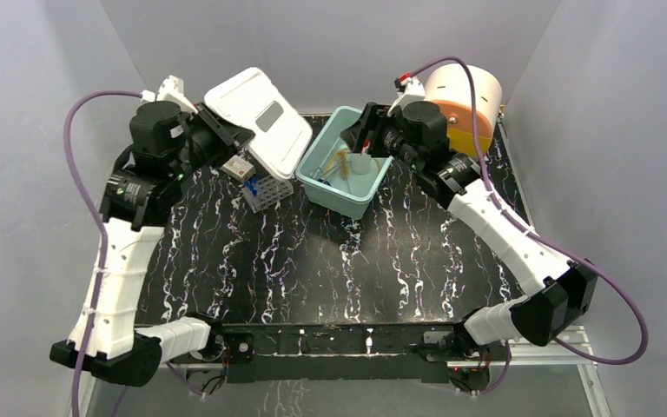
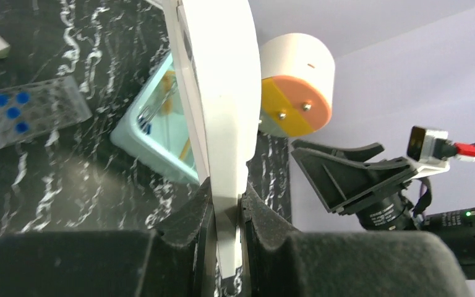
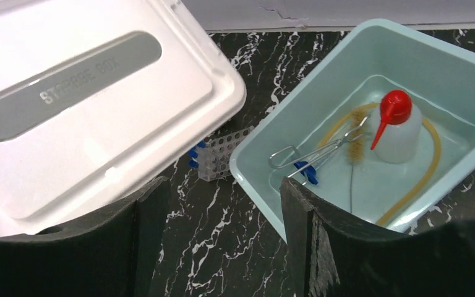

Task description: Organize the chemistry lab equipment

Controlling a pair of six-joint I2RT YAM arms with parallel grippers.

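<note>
My left gripper (image 2: 227,210) is shut on the edge of the white storage-box lid (image 2: 216,93), holding it tilted up left of the teal bin (image 1: 337,200); the lid also shows in the top view (image 1: 259,122). The bin (image 3: 253,167) holds the clear red-nozzled wash bottle (image 3: 399,127), metal tongs (image 3: 312,151), tan rubber tubing (image 3: 420,179), a small blue cap (image 3: 306,170) and a thin brush (image 3: 354,148). The grey tube rack (image 1: 265,189) with blue-capped tubes (image 2: 12,111) stands on the table under the lid. My right gripper (image 3: 222,204) is open and empty above the bin.
A small white and red box (image 1: 239,167) lies beside the rack. A white and peach cylinder (image 1: 465,100) stands at the back right behind my right arm. Grey walls close in the black marbled table (image 1: 330,261) on three sides.
</note>
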